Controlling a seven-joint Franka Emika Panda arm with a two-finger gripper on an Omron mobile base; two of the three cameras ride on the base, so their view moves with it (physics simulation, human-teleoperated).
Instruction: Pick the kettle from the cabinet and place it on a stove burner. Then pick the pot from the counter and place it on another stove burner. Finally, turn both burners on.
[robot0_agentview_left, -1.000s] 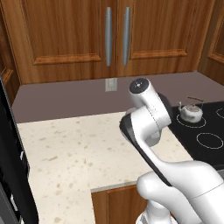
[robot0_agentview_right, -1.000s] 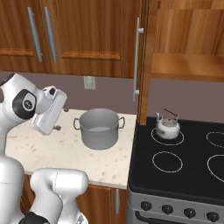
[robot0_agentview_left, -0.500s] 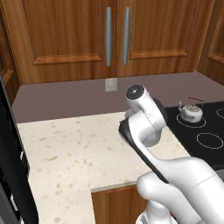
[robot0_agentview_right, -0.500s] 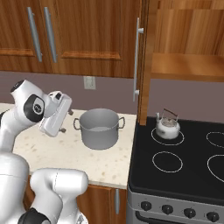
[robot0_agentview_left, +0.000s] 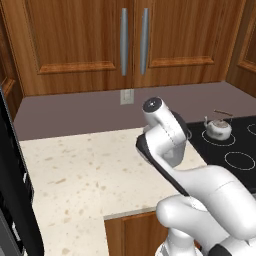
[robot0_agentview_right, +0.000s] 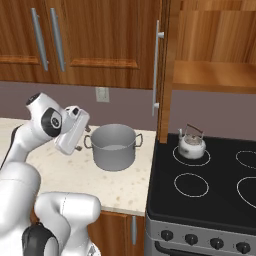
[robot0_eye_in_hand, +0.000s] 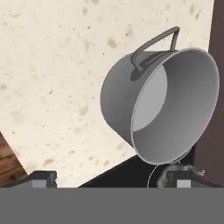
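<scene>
Wall cabinets (robot0_agentview_left: 130, 45) of reddish-brown wood span the back; in the right base view one door (robot0_agentview_right: 161, 75) stands swung out edge-on, its long silver bar handle (robot0_agentview_right: 157, 67) vertical, exposing a bare wood shelf (robot0_agentview_right: 212, 75) above the stove. Counter (robot0_agentview_left: 90, 170): cream speckled stone running left of the stove, with a wall outlet (robot0_agentview_right: 102, 94) on the purple-brown backsplash behind it. Stove (robot0_agentview_right: 210, 195): black glass top with white burner rings and a row of dark knobs (robot0_agentview_right: 205, 240) along its front edge. Arm (robot0_agentview_left: 165, 140): white, bent over the counter, its hand angled down toward the pot. Pot (robot0_agentview_right: 114, 146): wide grey stockpot, upright and lidless, standing on the counter just left of the stove edge; in the hand view it (robot0_eye_in_hand: 162, 105) shows its empty interior and one loop handle (robot0_eye_in_hand: 155, 43). Gripper (robot0_eye_in_hand: 111, 179): jaws spread wide, holding nothing, clear of the pot, with the two dark tips at the lower edge of the hand view. Kettle (robot0_agentview_right: 192, 145): small, silver, upright on the rear left burner, arched handle raised; also seen in the left base view (robot0_agentview_left: 219, 128).
</scene>
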